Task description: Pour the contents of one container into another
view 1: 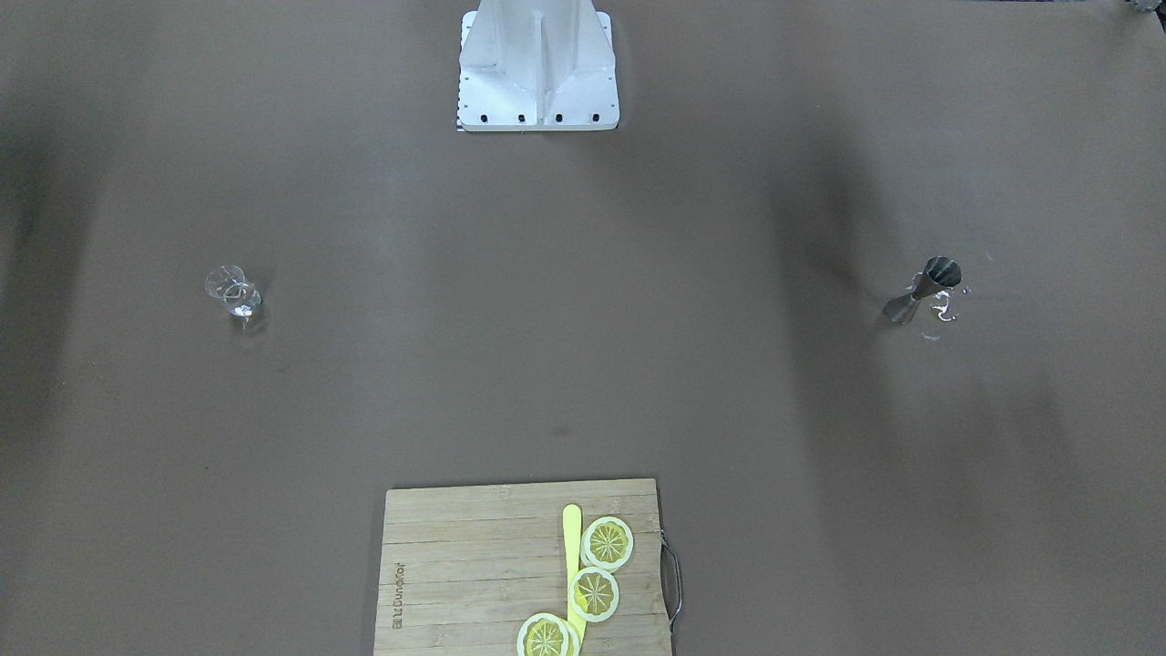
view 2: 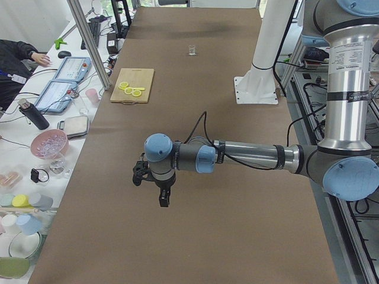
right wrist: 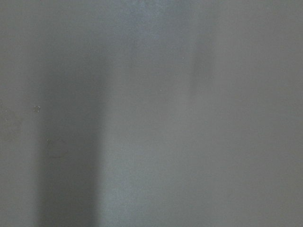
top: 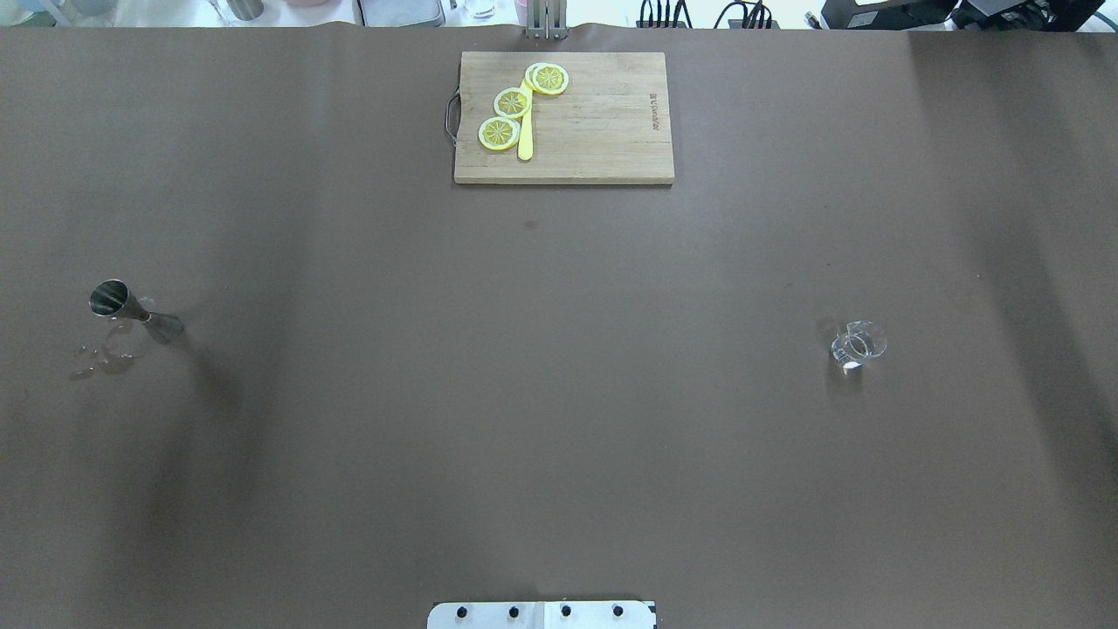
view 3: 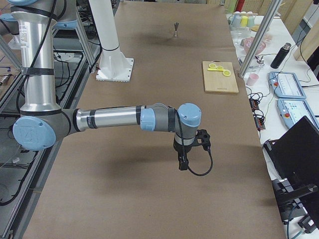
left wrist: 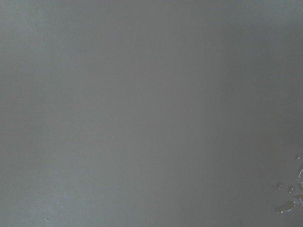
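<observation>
— Where are the two containers from where you stand?

— The metal jigger (top: 131,310) stands upright on the brown surface (top: 559,419), far out on the robot's left side. The small glass (top: 858,343) stands upright far out on its right. They are well apart, with bare surface between them.

— Anything around the jigger?

— A few wet drops (top: 103,360) lie on the surface just beside it. I can't tell whether either container has liquid in it.

— And the arms?

— Both are stretched out low over the surface. The left hand (view 2: 141,176) hangs above the surface and touches nothing. The right hand (view 3: 203,140) hangs the same way at the other end. Neither is near its container.

— Are the hands open or closed?

— I cannot tell for either. They show only from the side, and the wrist cameras see nothing but brown surface, plus some drops at the edge of the left one.

— What else is out?

— A wooden cutting board (top: 603,131) lies at the far edge, opposite the robot's base. Three lemon slices (top: 513,102) and a yellow stick (top: 525,140) lie on it
</observation>
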Robot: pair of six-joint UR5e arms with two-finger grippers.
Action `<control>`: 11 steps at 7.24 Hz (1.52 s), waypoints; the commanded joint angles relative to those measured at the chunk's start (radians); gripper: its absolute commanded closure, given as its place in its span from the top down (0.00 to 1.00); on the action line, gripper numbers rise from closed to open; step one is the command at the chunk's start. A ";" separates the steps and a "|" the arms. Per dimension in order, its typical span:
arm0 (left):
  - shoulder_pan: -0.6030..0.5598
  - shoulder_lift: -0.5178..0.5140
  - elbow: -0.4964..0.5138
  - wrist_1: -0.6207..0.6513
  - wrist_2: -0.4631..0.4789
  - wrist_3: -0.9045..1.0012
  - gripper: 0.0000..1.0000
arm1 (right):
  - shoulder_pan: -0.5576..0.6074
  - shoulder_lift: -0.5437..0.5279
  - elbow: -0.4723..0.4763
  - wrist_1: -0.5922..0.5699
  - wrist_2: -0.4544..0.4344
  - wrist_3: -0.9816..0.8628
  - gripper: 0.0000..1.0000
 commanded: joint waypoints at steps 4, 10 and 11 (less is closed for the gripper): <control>0.001 -0.009 -0.004 -0.002 -0.008 0.000 0.98 | 0.000 0.004 -0.015 0.027 0.005 0.011 1.00; 0.001 -0.020 0.051 0.000 -0.005 0.000 0.98 | 0.000 0.016 -0.030 0.027 0.082 0.216 1.00; -0.001 -0.039 0.051 -0.002 -0.005 0.001 0.98 | 0.000 0.016 -0.030 0.028 0.083 0.215 1.00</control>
